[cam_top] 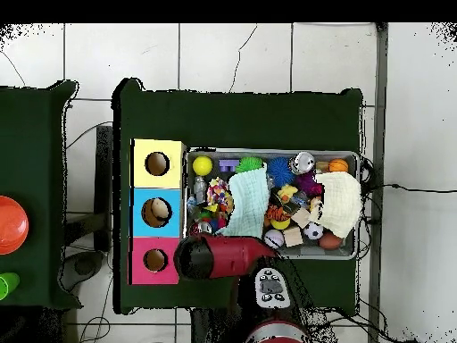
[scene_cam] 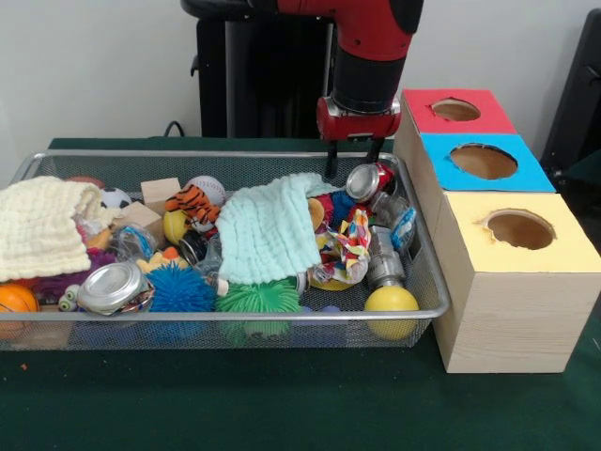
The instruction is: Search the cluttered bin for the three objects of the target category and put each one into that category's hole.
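Going from the left in the front view, we see the wire bin [scene_cam: 427,272] packed full: a cream cloth [scene_cam: 38,225] heaped at its left end, a silver lid [scene_cam: 113,287] and a blue spiky ball [scene_cam: 180,288] near the front rim, a tiger toy [scene_cam: 194,206] behind them, and a mint cloth [scene_cam: 268,230] draped over the middle, probably hiding more below. To its right lie crushed plastic bottles, a likely target category, though we cannot tell which one is meant. Our gripper [scene_cam: 353,162] hangs just above the red can at the bin's far right corner, fingers [scene_cam: 331,160] apart and holding nothing, placed as if to come down on it. Beside the bin stands the box row, red hole [scene_cam: 455,110], blue hole [scene_cam: 484,161] and yellow hole [scene_cam: 519,228], set touching the bin so carries are short. From overhead, something pale seems to sit in the blue hole.
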